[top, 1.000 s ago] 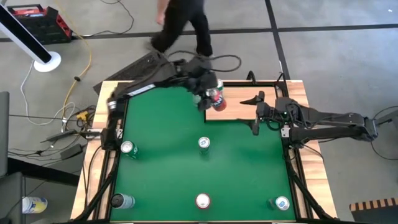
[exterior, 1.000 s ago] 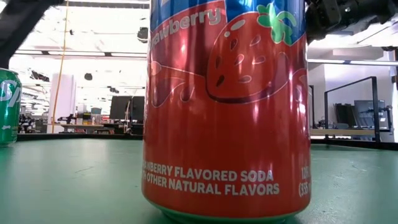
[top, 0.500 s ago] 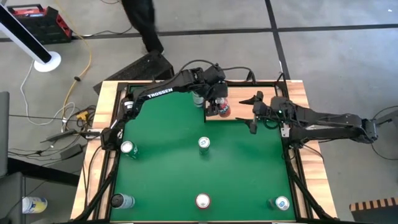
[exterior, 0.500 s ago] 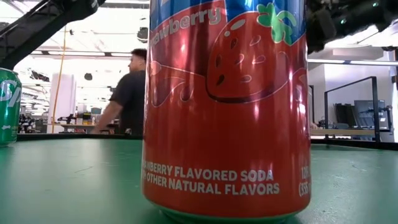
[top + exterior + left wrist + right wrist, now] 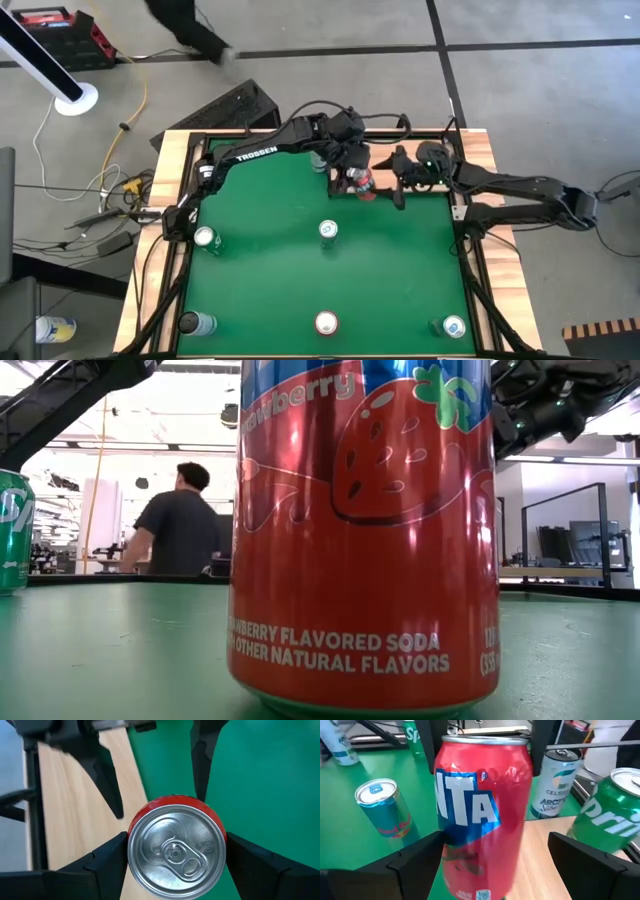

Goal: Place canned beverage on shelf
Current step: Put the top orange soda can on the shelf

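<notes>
Our left gripper [image 5: 352, 172] jaws clasp the red can [image 5: 359, 181] at the shelf [image 5: 75, 815] edge by the bench's far side. Right gripper [image 5: 400, 180] moves in around it, jaws wide. We should hold it up until the right gripper closes on it before releasing.

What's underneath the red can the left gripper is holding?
Below the red can in the left gripper, the shelf edge meets green table. The spot directly beneath is hidden.

A person [image 5: 178, 520] stands beyond the green table [image 5: 260, 270].
</notes>
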Motion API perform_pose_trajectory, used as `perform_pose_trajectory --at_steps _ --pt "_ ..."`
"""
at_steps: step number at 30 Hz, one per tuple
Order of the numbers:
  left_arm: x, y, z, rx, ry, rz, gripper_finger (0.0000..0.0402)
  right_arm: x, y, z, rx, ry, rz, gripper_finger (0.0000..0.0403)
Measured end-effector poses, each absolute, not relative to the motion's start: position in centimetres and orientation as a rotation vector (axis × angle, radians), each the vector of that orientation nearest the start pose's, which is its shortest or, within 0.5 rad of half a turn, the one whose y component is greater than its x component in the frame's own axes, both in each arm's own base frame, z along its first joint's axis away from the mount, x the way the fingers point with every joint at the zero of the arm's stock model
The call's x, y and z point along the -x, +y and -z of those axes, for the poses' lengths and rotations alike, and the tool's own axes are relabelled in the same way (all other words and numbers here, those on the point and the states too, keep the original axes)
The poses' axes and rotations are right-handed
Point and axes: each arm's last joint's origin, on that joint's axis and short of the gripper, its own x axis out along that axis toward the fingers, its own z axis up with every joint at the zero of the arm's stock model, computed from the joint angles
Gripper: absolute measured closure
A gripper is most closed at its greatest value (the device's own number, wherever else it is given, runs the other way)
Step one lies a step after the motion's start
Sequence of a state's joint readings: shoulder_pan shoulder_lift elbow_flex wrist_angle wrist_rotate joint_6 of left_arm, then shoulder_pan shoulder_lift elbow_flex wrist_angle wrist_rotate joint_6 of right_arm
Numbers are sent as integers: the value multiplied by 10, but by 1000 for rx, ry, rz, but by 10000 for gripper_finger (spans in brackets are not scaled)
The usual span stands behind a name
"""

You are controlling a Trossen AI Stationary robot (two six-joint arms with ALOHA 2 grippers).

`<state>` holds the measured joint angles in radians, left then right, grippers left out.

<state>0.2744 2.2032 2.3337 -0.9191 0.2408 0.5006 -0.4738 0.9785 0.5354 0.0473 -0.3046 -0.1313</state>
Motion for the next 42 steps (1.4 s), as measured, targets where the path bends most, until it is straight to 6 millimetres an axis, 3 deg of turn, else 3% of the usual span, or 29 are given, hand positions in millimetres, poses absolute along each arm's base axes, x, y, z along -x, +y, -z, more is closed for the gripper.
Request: perform_pose_trajectory --at_steps 5,14,21,28,33,42 --pt "-465 119 -341 -317 734 159 131 -198 -90 -233 -38 318 -8 19" --pt "-464 120 -341 -324 738 160 131 -205 -94 -229 -16 297 3 20" --pt "-464 121 -341 -321 739 158 117 -205 -94 -230 -10 294 3 90" --pt "-462 124 -341 -329 788 55 88 -202 -99 -226 -22 337 82 93" --pt "-440 123 -362 -332 863 -22 85 -198 -104 -220 -38 391 164 93" --pt "-386 112 -418 -288 828 -28 83 -182 -108 -194 -66 218 389 93"
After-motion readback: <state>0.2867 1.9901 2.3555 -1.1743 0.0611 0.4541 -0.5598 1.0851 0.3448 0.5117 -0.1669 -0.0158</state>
